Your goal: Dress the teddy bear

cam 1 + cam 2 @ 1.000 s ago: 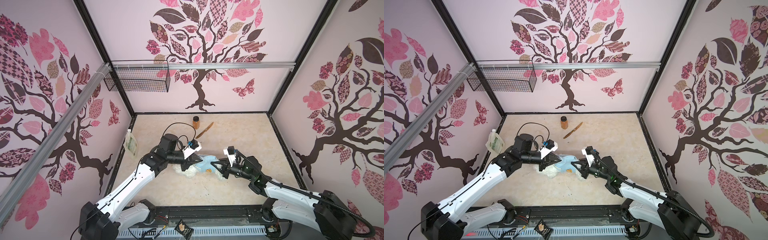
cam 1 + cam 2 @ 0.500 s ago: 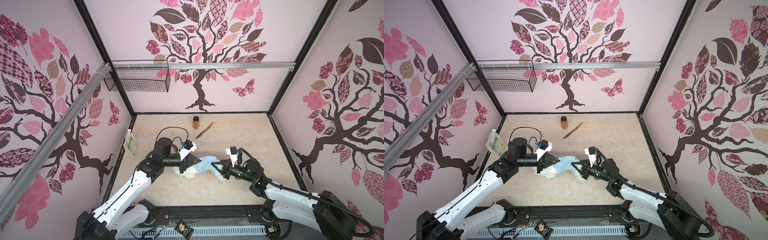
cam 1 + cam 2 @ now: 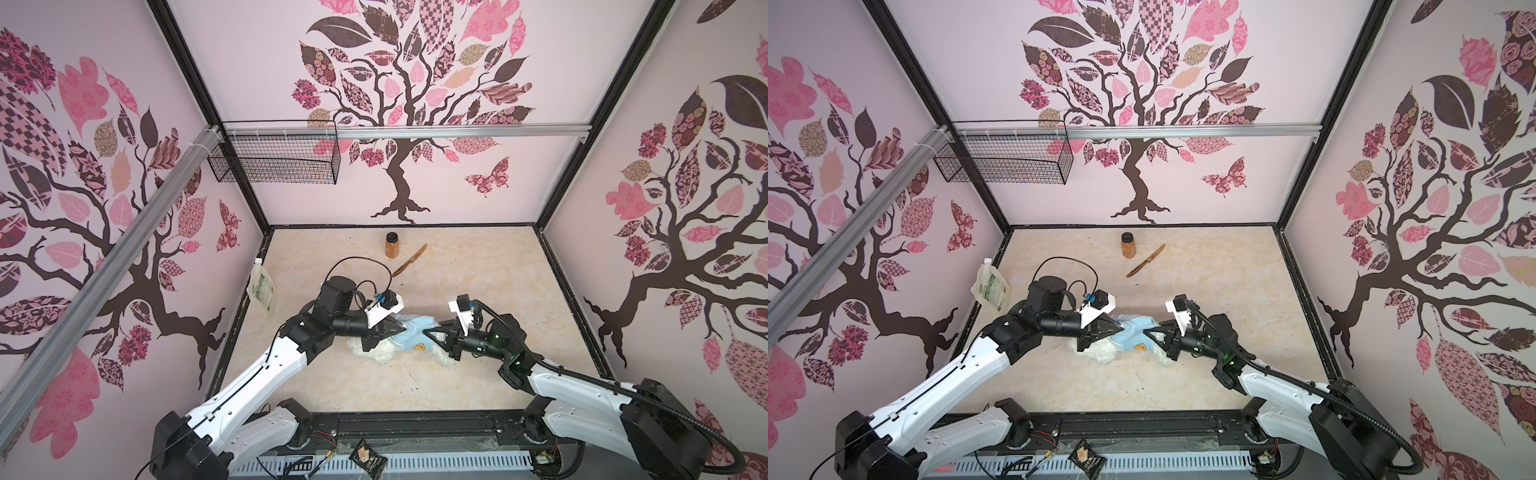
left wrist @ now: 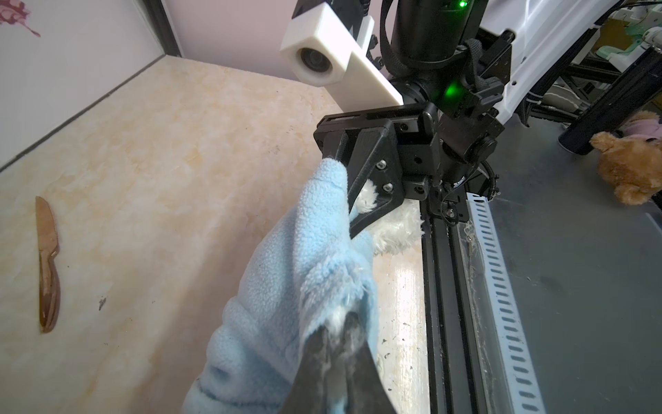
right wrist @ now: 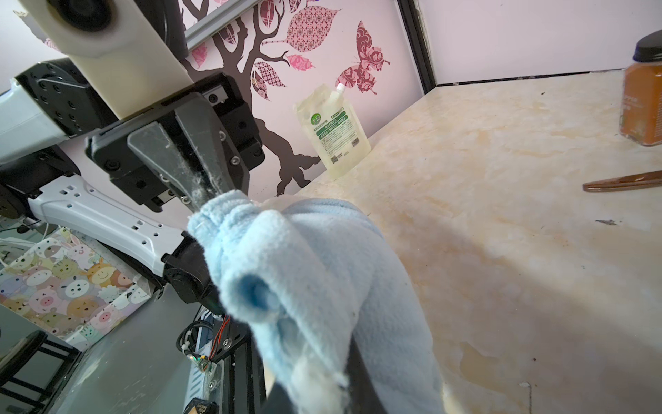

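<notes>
The teddy bear [image 3: 382,354] [image 3: 1104,353] lies on the table's front middle, its white fur showing under a light blue shirt [image 3: 415,332] [image 3: 1136,330] pulled up between my two grippers. My left gripper [image 3: 400,329] [image 3: 1120,328] [image 4: 340,329] is shut on the shirt's left end, with fleece and white fuzz between its tips. My right gripper [image 3: 427,332] [image 3: 1146,332] [image 5: 340,380] is shut on the shirt's right end. In the left wrist view the shirt [image 4: 286,269] runs up to the right gripper's fingers [image 4: 361,168], with bear fur [image 4: 390,229] behind. In the right wrist view the shirt [image 5: 304,269] reaches the left gripper's fingers [image 5: 206,179].
A spice jar [image 3: 392,245] [image 5: 641,96] and a brown knife [image 3: 410,259] [image 4: 48,265] lie toward the back. A refill pouch [image 3: 262,286] [image 5: 333,132] leans on the left wall. A wire basket [image 3: 274,162] hangs high on the back wall. A snack packet [image 3: 368,457] sits on the front rail.
My left gripper has barely moved, keeping the shirt pinched. The right gripper has hardly moved. The shirt now bunches up between them.
</notes>
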`<state>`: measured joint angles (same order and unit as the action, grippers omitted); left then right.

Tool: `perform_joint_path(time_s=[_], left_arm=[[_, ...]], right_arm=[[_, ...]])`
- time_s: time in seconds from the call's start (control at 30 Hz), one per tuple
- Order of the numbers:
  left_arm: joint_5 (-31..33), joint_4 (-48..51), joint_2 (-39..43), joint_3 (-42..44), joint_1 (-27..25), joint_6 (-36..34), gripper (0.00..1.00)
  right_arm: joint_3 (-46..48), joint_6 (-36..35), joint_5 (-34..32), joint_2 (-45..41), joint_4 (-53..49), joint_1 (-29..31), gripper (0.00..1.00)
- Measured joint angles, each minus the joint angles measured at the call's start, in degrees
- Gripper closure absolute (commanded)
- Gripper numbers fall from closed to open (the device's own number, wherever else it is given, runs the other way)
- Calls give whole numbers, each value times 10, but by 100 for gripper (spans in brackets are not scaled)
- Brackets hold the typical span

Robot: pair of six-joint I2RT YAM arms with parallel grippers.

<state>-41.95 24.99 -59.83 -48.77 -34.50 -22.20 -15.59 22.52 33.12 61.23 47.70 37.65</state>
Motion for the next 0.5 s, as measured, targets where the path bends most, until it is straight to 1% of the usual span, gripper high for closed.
perform_joint_path(time_s=[0.23,0.4,0.5], left_arm=[[13,38,-12,-26,0,-28,81],[11,37,-36,-35,0,-27,79],[12,37,-45,-37,0,-26,75]], right_arm=[[0,-16,6,0,-1,-5,100],[0,-16,10,2,1,-7,100],[0,-16,12,3,1,-7,100]])
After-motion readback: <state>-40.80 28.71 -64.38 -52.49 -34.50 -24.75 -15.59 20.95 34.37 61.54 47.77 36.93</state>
